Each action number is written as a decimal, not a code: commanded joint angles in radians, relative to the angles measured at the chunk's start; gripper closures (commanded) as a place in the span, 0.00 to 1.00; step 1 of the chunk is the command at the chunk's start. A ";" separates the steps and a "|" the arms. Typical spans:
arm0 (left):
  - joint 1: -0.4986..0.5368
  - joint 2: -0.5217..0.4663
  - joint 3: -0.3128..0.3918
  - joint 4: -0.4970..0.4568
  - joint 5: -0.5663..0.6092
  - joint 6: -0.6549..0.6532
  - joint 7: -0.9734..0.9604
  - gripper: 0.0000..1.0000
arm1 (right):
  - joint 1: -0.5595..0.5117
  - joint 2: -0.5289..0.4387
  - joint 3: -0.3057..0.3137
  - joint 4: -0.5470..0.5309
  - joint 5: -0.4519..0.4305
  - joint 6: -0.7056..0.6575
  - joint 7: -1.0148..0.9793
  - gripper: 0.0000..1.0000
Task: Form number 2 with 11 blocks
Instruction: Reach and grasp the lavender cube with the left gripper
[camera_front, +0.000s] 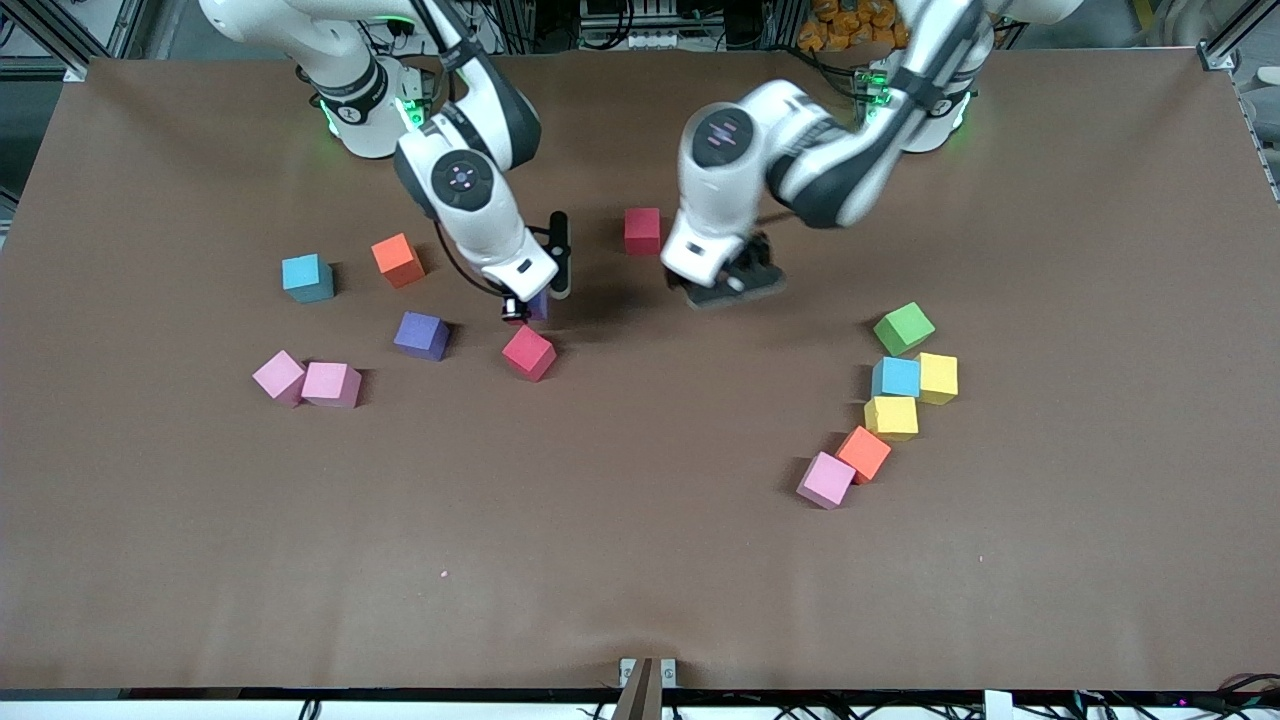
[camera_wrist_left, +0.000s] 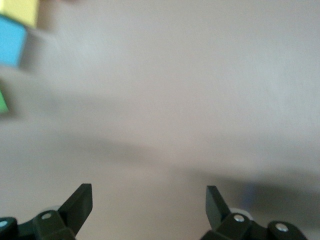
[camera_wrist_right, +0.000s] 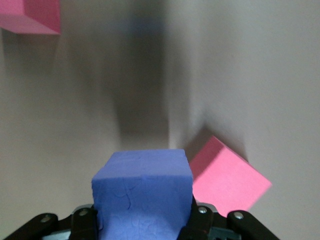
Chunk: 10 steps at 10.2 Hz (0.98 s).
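- Two arms up over the middle of the brown table; digit not begun, no cubes lined up in any row.
- Right gripper clamped on a purple cube, carried just above a red cube. Risk: lowered here, the purple cube lands on or knocks the red one askew.
- Left gripper spread wide, holding nothing, over bare table beside the second red cube. Risk: both wrists sit close together; a reach inward by either could clash.
- Loose stock toward the right arm's end: light blue cube, orange cube, second purple cube, two pink cubes touching.
- Cluster toward the left arm's end is packed tight: blue, two yellow cubes, orange, pink, with the green cube just beside. Risk: fingers wedging between touching neighbours drag them, or the green one gets picked by mistake.
- Foam is soft; a skewed grip may release the cube tilted.
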 joint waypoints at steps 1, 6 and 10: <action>0.133 -0.004 -0.013 0.047 0.011 -0.015 0.206 0.00 | 0.053 0.000 -0.007 -0.004 -0.005 0.007 0.102 0.65; 0.323 0.133 -0.004 0.266 0.023 -0.014 0.726 0.00 | 0.197 0.029 -0.009 -0.010 -0.005 0.036 0.255 0.65; 0.334 0.307 -0.004 0.464 0.016 -0.014 0.997 0.00 | 0.248 0.041 -0.009 -0.034 -0.006 0.085 0.282 0.65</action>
